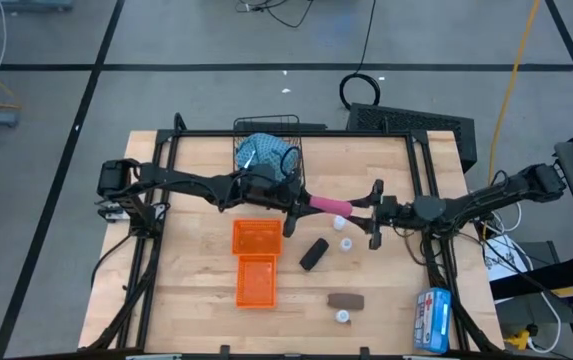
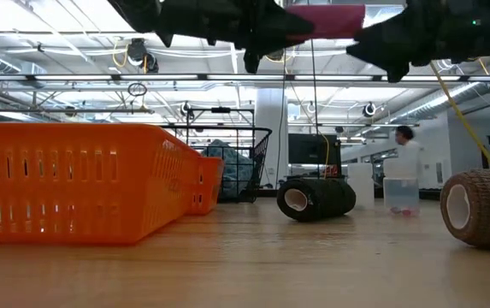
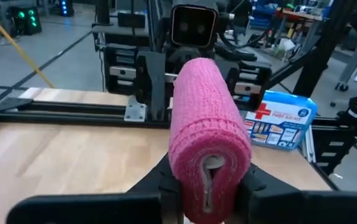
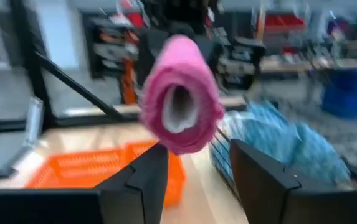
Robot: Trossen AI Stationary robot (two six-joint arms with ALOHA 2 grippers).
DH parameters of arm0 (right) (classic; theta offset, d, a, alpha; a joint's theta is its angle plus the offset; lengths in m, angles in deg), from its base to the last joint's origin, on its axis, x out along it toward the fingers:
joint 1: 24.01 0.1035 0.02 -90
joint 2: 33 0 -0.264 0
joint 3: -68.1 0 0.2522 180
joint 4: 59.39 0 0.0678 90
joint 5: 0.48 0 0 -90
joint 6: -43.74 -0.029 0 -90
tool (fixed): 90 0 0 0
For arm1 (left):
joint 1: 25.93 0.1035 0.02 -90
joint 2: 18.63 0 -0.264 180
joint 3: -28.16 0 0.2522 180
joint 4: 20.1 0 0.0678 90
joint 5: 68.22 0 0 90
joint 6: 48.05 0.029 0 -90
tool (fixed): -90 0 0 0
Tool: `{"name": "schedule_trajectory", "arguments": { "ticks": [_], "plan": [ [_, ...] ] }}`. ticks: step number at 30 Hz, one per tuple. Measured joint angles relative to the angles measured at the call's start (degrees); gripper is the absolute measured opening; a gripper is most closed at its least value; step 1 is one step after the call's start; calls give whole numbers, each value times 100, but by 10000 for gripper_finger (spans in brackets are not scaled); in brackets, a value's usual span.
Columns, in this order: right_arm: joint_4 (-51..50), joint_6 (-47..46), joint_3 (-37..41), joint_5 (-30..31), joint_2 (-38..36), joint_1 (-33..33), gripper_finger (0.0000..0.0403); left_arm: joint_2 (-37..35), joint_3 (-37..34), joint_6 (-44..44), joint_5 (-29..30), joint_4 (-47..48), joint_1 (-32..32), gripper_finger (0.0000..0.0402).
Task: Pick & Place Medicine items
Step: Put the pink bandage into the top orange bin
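Note:
A pink oblong roll (image 1: 328,207) is up in the air over the table's middle, held by my left gripper (image 1: 301,207), which is shut on it. My right gripper (image 1: 363,213) faces it from the right, open, with its fingers on either side of the roll's free end (image 4: 179,112) and apart from it. On the table lie a black roll (image 1: 313,253), a brown roll (image 1: 345,300) and three white vials (image 1: 342,222) (image 1: 346,243) (image 1: 342,317). The blue patterned pouch (image 1: 266,155) sits in a black wire basket. My left gripper (image 3: 209,186) pinches the pink roll between its two fingers at the roll's left end (image 3: 206,158). The fingers come level from the table's left and lie along the roll. The roll is lifted clear and sticks out level toward the right arm.
Two orange baskets (image 1: 256,237) (image 1: 256,282) stand left of the middle, below the left gripper. The wire basket (image 1: 269,135) is at the far edge. A blue-and-white printed packet (image 1: 432,318) lies at the near right corner. Bare wood shows on the table's left part.

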Motion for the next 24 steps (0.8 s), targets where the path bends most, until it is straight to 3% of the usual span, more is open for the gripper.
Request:
{"name": "schedule_trajectory", "arguments": {
  "ticks": [5,15,19,24],
  "plan": [
    [627,231,166,-416,29,0,170,1,-4,39,-12,43,-1,60],
    [1460,503,166,-429,636,-66,217,7,-4,32,0,47,-4,60],
    [1739,552,166,-423,865,-81,187,8,-4,-20,0,49,-4,60],
    [1950,574,166,-405,977,-85,106,9,-4,-70,-2,47,-6,61]
  ]
}}
